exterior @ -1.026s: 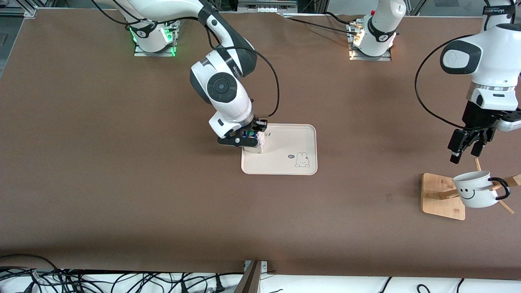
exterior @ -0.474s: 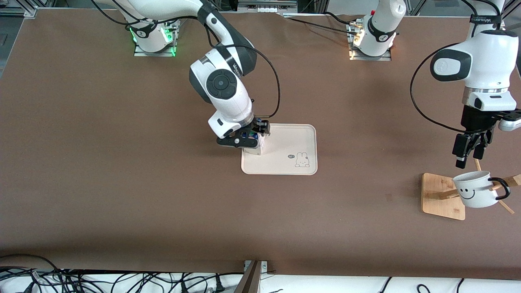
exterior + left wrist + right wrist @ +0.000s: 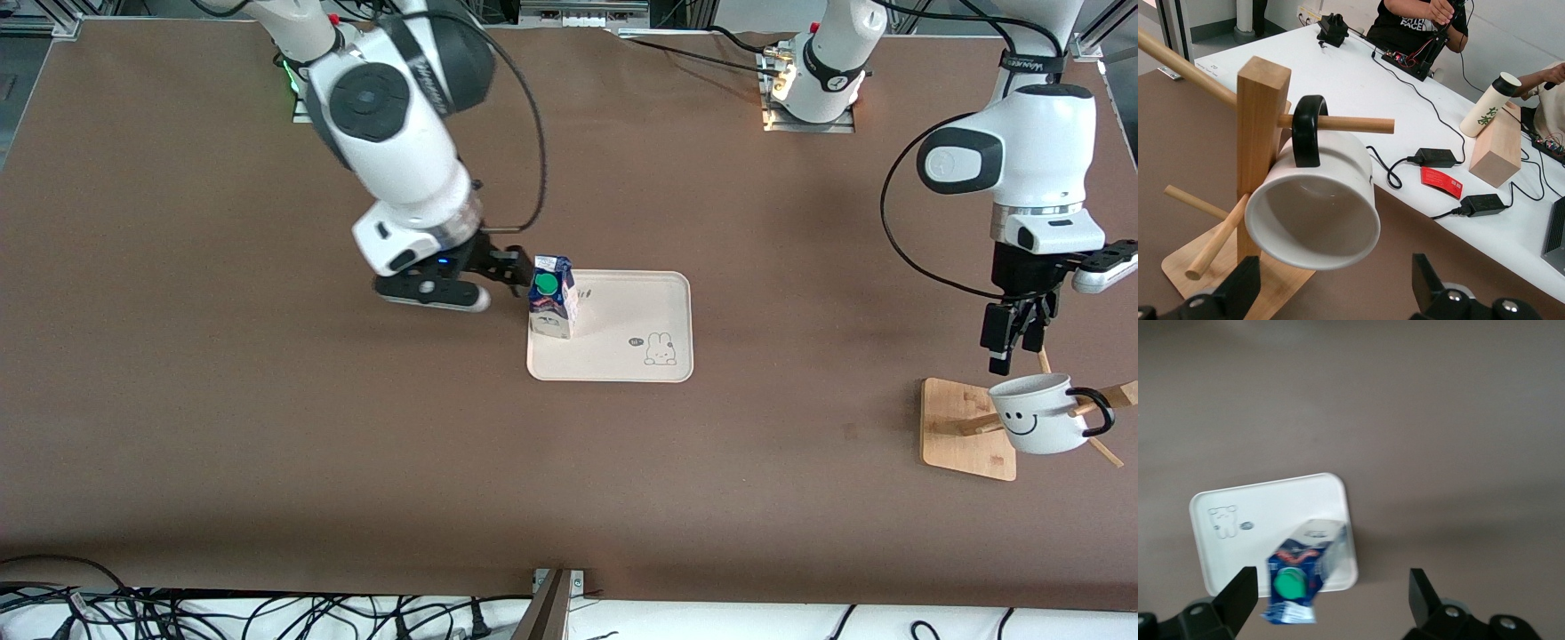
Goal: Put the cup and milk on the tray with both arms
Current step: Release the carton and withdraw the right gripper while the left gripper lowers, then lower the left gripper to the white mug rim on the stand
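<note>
Jaws of the right gripper (image 3: 508, 277) are spread w/ nothing between them, hanging over bare counter (image 3: 267, 400) just beside the tray (image 3: 622, 307). The milk (image 3: 551, 308) stands upright in the tray's corner toward the right arm's end, so that half looks done. Left gripper (image 3: 1011, 345) has jaws spread too, poised over the cup (image 3: 1036, 413), which hangs by its handle on a peg of the wooden rack (image 3: 965, 427) (mouth tipped toward the wrist camera), prob. lining up for a rim grab, though contact is hard to judge from the front view. Brown matte counter; cables run along its near edge, and a white desk w/ people and electronics shows in the left wrist view.
</note>
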`<state>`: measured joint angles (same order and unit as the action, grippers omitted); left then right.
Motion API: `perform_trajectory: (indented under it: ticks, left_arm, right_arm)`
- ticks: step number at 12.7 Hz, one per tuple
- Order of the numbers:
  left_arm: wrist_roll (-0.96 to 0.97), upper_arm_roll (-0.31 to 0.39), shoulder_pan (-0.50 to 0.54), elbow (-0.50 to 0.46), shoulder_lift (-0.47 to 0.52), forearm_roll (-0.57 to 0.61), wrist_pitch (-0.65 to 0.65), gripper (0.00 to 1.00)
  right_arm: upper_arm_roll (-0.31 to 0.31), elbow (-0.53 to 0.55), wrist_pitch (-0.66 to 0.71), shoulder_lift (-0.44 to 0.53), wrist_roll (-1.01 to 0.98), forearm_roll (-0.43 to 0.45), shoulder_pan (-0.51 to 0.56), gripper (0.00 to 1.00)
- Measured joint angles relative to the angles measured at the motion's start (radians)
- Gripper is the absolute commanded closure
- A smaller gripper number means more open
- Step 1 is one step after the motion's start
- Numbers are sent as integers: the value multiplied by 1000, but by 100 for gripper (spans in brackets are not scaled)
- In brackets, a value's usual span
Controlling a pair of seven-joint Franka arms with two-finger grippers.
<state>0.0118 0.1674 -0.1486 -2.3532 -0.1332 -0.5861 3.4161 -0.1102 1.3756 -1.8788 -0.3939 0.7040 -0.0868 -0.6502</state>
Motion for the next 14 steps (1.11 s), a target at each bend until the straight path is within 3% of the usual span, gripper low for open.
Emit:
perform_trajectory:
  ticks: [4,6,10,14]
  left_arm:
    - [0,0,-5,51,-43,0,19,0]
    - [4,-1,-12,96,-78,0,19,0]
    - [33,-1,-20,160,-148,0,21,0]
    - [40,-1,-23,197,-172,0,23,0]
  right_arm:
    - [-114,19,184,120,-198,-1,9,0]
    - [-132,63,246,194,-321,-1,69,0]
    - [17,175,337,336,-535,-1,374,0]
    - [80,265,336,419,-682,27,527,0]
